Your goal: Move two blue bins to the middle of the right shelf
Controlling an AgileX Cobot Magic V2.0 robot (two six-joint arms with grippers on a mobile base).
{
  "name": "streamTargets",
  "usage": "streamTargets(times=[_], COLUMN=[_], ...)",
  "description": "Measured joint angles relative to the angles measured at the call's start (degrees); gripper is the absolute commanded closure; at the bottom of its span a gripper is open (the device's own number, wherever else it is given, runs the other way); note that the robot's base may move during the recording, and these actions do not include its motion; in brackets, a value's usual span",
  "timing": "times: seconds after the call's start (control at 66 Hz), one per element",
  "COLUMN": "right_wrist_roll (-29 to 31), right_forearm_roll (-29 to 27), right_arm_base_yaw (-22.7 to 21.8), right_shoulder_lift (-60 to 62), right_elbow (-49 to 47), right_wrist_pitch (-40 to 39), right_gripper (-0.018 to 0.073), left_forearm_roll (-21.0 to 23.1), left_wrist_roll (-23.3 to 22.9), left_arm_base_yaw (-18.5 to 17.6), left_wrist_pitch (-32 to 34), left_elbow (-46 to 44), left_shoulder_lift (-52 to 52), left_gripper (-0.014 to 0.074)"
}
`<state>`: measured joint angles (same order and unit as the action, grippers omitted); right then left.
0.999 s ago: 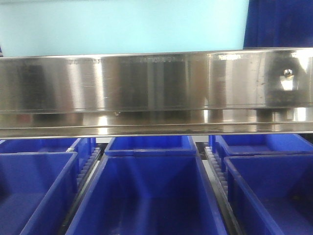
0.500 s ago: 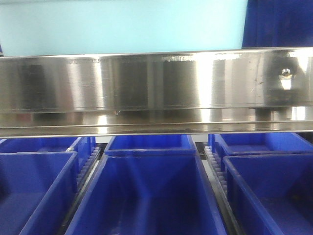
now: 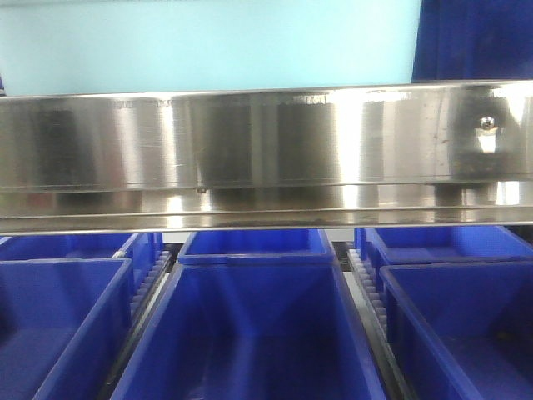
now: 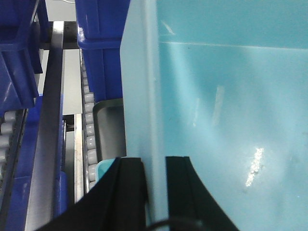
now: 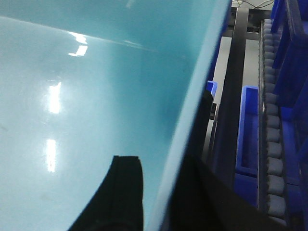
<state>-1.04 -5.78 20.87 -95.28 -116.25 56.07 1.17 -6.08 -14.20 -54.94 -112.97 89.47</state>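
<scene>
A large light blue bin (image 3: 208, 42) hangs above the steel shelf beam (image 3: 266, 150), filling the top of the front view. My left gripper (image 4: 153, 166) is shut on the bin's left wall (image 4: 139, 96), one black finger outside and one inside. My right gripper (image 5: 161, 166) is shut on the bin's right wall (image 5: 192, 96) in the same way. The bin's pale inside (image 5: 86, 96) fills most of both wrist views. Neither gripper shows in the front view.
Below the beam, dark blue bins stand side by side on roller lanes: two in the centre (image 3: 250, 333), two left (image 3: 58, 325), two right (image 3: 466, 325). Grey rollers (image 4: 89, 125) and a rail (image 4: 48, 120) run left of the held bin; rollers (image 5: 272, 144) and dark blue bins (image 5: 248, 130) lie right.
In the front view the light blue bin's right edge has shifted slightly to the left. Both grippers keep their hold.
</scene>
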Motion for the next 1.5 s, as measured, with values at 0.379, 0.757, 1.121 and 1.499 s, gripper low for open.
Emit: streamTargets(times=[0.379,0.757,1.121,1.499], right_wrist_roll=[0.0,0.11,0.01,-0.29], right_forearm_roll=[-1.35,-4.07,-3.83,-5.24], right_arm_base_yaw=[0.0,0.0,0.0,0.36], right_shoulder_lift=[-0.22,-4.82,-5.54,-5.42], right_elbow=[0.0,0.0,0.0,0.0], right_wrist_pitch=[-0.42,6.65,7.01,7.01], right_gripper=[0.0711,0.0711,0.0686,-0.0007], left_forearm_roll=[-0.34,-3.73,-4.22,0.73], left_wrist_roll=[-0.11,-0.62,-0.62,-0.62], left_arm_base_yaw=[0.0,0.0,0.0,-0.73], left_wrist_pitch=[-2.62,-13.37,-14.72,-15.47], left_elbow=[0.0,0.0,0.0,-0.05], left_shoulder_lift=[0.0,3.04,5.31,5.31], left_gripper=[0.0707,0.0707,0.0598,-0.0022])
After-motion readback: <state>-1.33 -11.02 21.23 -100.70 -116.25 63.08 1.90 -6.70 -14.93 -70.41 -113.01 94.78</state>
